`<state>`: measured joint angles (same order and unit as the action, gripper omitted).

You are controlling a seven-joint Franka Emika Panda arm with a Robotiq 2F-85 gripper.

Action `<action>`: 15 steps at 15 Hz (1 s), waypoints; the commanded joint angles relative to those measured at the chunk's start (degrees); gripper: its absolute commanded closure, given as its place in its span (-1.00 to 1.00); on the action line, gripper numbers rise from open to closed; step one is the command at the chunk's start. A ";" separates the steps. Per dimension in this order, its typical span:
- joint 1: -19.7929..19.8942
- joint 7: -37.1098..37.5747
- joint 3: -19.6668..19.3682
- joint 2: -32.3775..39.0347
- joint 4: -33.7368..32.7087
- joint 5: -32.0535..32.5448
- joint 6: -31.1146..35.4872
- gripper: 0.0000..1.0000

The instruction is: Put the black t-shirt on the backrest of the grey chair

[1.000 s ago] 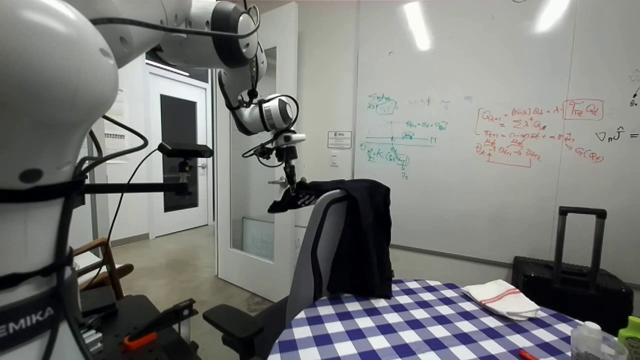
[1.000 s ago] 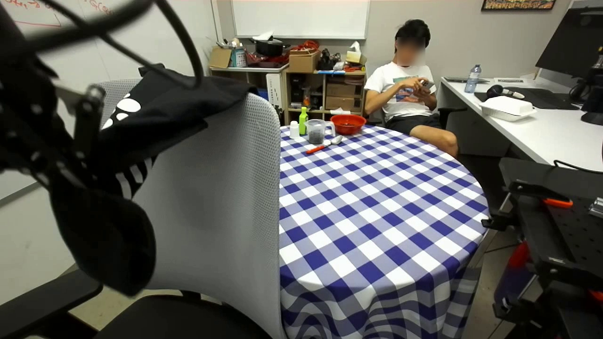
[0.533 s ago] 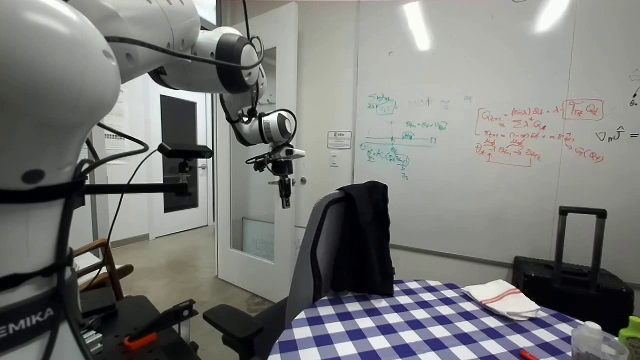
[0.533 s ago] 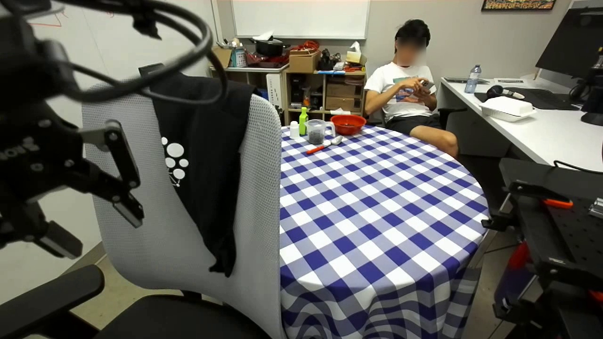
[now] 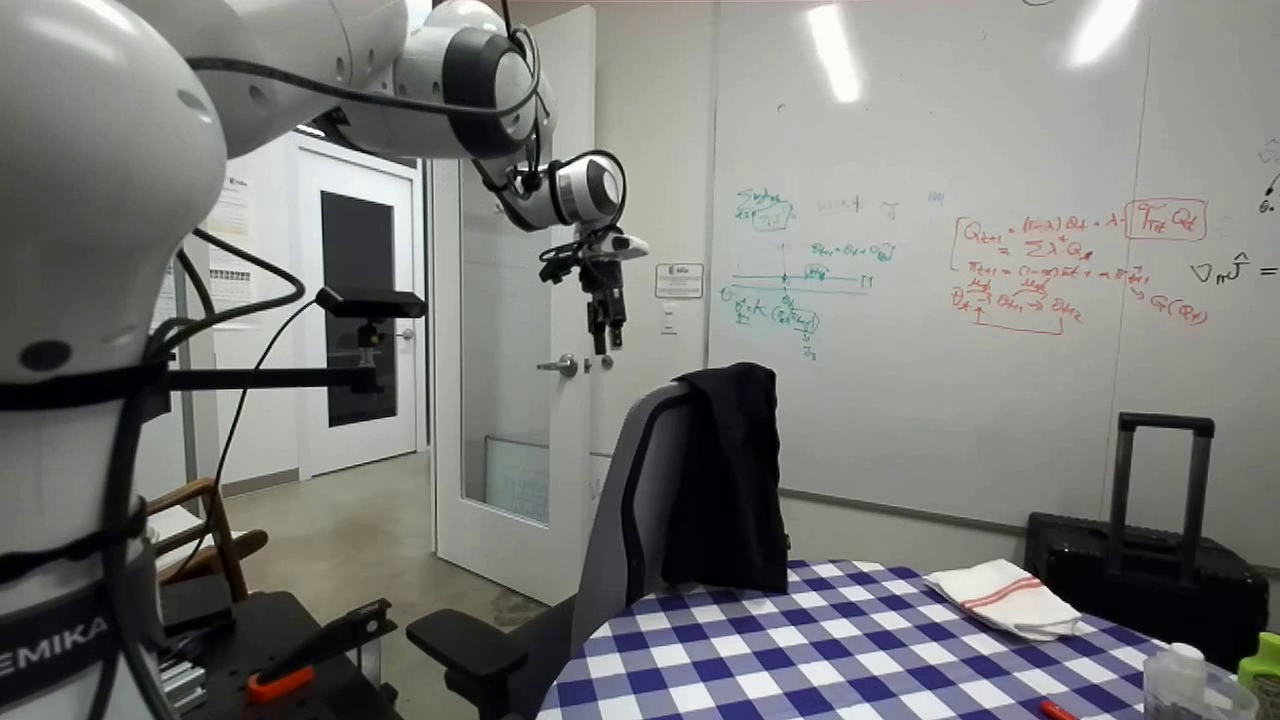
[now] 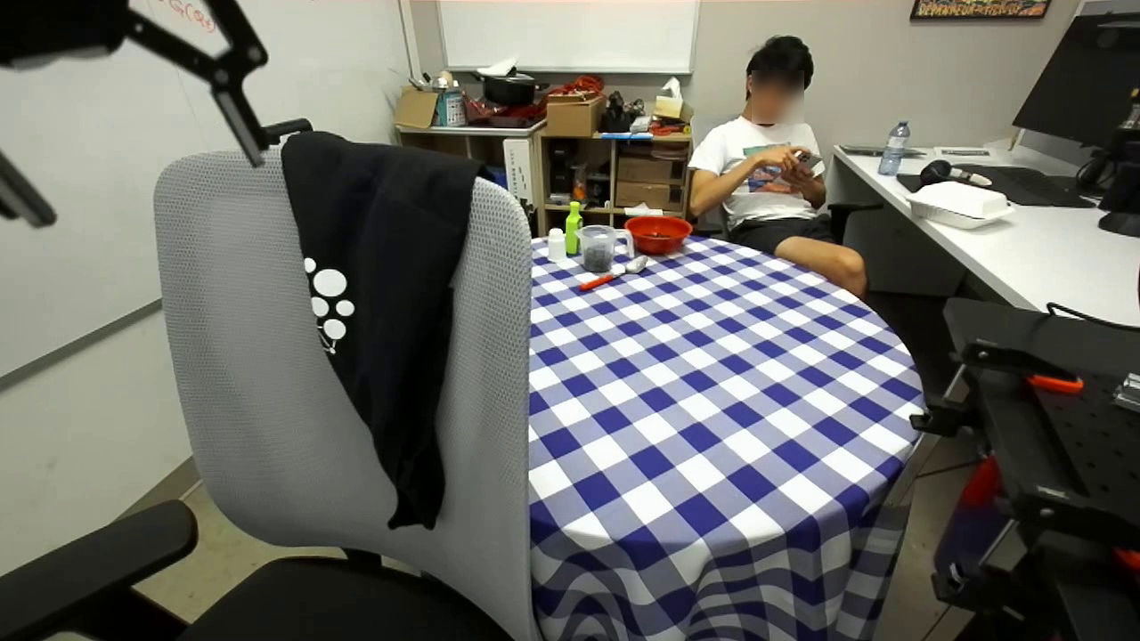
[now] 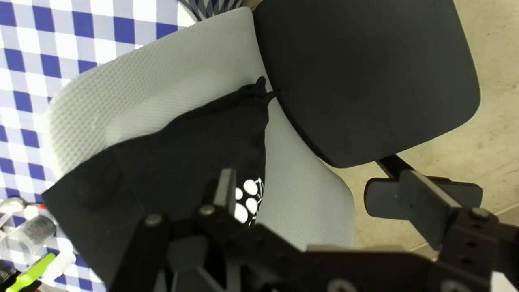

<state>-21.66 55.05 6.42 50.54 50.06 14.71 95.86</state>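
The black t-shirt (image 6: 383,267) hangs folded over the top edge of the grey chair's backrest (image 6: 240,374). One part drops down the seat side, with white dots showing; the other falls down the table side, as the t-shirt (image 5: 735,480) shows in an exterior view. Above the backrest and apart from the cloth, my gripper (image 5: 608,348) points downward. In the wrist view my gripper (image 7: 324,192) has its fingers spread wide, nothing between them. Below it lie the t-shirt (image 7: 194,154) and the bare mesh of the backrest (image 7: 308,207).
A round table with a checked cloth (image 6: 712,383) stands against the chair's far side. It carries a red bowl (image 6: 657,236), a measuring cup (image 6: 598,249) and a green bottle (image 6: 573,230). The chair's armrest (image 5: 465,640) juts out low. A person (image 6: 766,169) sits beyond the table.
A second ago my gripper held the t-shirt's near end out from the backrest. It has opened, the cloth has dropped against the seat side, and the gripper has risen clear.
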 commanded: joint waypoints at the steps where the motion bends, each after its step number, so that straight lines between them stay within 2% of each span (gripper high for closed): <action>1: 5.83 -8.52 1.37 -7.14 5.32 -2.14 -2.25 -1.00; 5: 12.56 -16.35 0.90 -15.50 17.15 -1.75 -0.62 -1.00; 9: 19.05 -19.84 0.40 -20.89 27.93 -2.09 3.70 -1.00; 10: 18.07 -20.85 -3.31 -22.14 30.47 -4.41 5.37 -1.00; 15: 21.17 -23.29 -8.16 -27.42 45.03 -6.96 18.95 -1.00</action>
<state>-1.14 33.79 0.91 28.83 83.95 9.37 107.05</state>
